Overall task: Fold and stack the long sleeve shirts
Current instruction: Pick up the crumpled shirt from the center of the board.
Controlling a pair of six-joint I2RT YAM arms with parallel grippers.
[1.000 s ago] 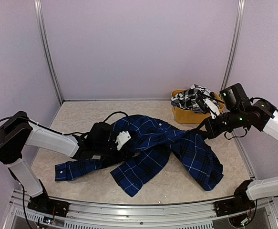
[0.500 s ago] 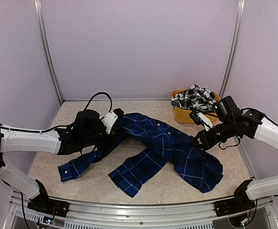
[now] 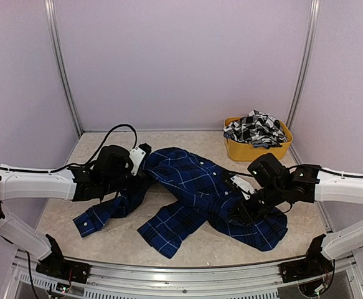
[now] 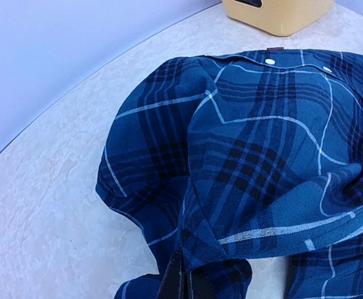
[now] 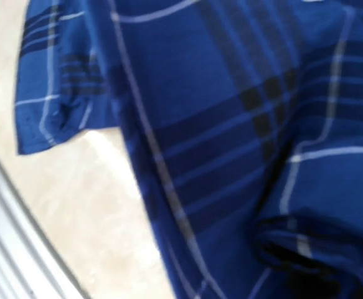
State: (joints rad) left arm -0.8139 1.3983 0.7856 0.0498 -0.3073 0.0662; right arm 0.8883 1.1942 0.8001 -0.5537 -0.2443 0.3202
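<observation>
The royal blue plaid long sleeve shirt [image 3: 193, 180] lies crumpled across the middle of the table. My left gripper [image 3: 147, 169] is at its back left part, and in the left wrist view that gripper [image 4: 186, 283] is shut on a fold of the blue shirt [image 4: 262, 143]. My right gripper [image 3: 238, 213] sits low on the shirt's right half. The right wrist view is blurred and filled with blue cloth [image 5: 218, 124], which hides the fingers. A black-and-white checked shirt [image 3: 253, 128] is heaped in the yellow tub [image 3: 256, 151] at the back right.
One blue sleeve ends in a cuff [image 3: 84, 223] at the front left. The tub's corner [image 4: 281, 15] shows at the top of the left wrist view. The metal front rail [image 3: 181, 274] borders the table, and its edge [image 5: 0, 249] lies near the shirt's hem.
My left gripper shut on the shirt and drew its left part back and leftward. My right gripper came down and forward-left with the cloth, away from the tub.
</observation>
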